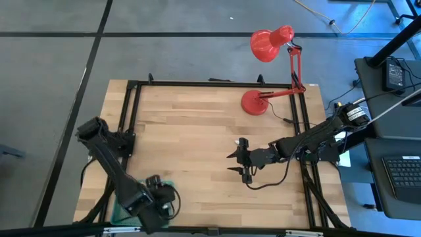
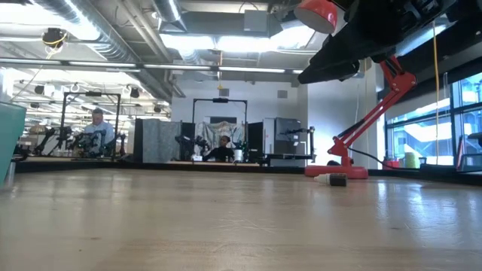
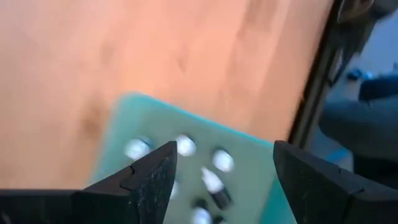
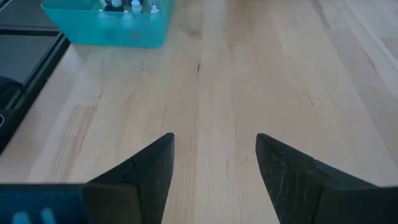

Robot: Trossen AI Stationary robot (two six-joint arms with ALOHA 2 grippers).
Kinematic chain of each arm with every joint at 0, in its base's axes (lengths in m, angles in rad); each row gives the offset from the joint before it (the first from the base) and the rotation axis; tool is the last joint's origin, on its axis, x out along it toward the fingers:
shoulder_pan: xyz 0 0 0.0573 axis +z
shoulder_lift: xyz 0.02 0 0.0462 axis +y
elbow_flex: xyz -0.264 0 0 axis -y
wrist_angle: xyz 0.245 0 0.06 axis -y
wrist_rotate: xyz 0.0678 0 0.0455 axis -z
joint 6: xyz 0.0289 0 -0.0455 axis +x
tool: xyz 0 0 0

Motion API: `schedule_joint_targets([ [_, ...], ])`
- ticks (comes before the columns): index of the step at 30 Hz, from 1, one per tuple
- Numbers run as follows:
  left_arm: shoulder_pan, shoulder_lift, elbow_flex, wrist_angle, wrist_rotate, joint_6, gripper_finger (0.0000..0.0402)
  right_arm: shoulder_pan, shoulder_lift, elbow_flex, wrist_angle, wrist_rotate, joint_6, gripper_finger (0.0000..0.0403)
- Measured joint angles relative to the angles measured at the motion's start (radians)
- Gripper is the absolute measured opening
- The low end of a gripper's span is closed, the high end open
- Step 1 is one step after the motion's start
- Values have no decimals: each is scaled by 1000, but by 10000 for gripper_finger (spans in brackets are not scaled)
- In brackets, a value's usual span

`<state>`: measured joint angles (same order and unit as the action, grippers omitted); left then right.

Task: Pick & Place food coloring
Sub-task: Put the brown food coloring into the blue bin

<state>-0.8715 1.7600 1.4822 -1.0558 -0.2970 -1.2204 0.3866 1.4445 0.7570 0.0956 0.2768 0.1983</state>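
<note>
step: left claw (image 3: 221, 180) apart above the food coloring (image 3: 211, 180) in the green tray (image 3: 261, 168), worktop (image 1: 197, 131) near-left corner | advice: centre on one bottle, descend straight | right claw (image 4: 214, 171) apart, empty, mid-worktop

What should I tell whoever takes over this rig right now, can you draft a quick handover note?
Left gripper: open, empty, hanging right over the green tray at the table's near left corner.
Right gripper: open, empty, waiting over bare wood at mid-table, right of centre.
Food coloring bottles: several white-tipped ones sit inside the tray; the right wrist view shows their tips above the tray wall. One bottle shows loose on the table in the low view.
Done: the other bottles appear placed in the tray.
Left: probably put the loose bottle in the tray and pull the left arm clear; check that no bottle is hidden under it.
The red desk lamp stands at the far right.
</note>
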Motion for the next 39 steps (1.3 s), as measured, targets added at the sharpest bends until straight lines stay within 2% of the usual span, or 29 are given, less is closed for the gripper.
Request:
schedule_joint_targets([
  [7,12,-158,0,-82,-287,200,256,0,0,0,-1,16,-71,227],
  [10,32,-242,-6,-69,-378,307,256,-1,-1,0,-10,136,-24,227],
  [12,64,-295,-34,-32,-400,370,255,-14,-1,0,-51,207,20,227],
  [14,111,-346,-89,46,-375,451,256,-43,-1,0,-125,224,84,227],
  [18,237,-436,-253,257,-208,631,258,-120,-1,0,-317,198,251,227],
  [21,335,-510,-400,437,-93,740,256,-160,-1,0,-409,195,267,227],
  [26,430,-631,-670,808,19,902,257,-204,-1,-1,-464,141,267,227],
  [32,466,-740,-964,1284,91,1063,255,-212,-1,-94,-368,142,267,227],
  [35,476,-775,-1055,1420,84,1095,256,-212,-1,-188,-196,166,268,227],
  [39,480,-798,-1112,1512,55,1094,258,-212,-1,-293,11,195,252,227],
])
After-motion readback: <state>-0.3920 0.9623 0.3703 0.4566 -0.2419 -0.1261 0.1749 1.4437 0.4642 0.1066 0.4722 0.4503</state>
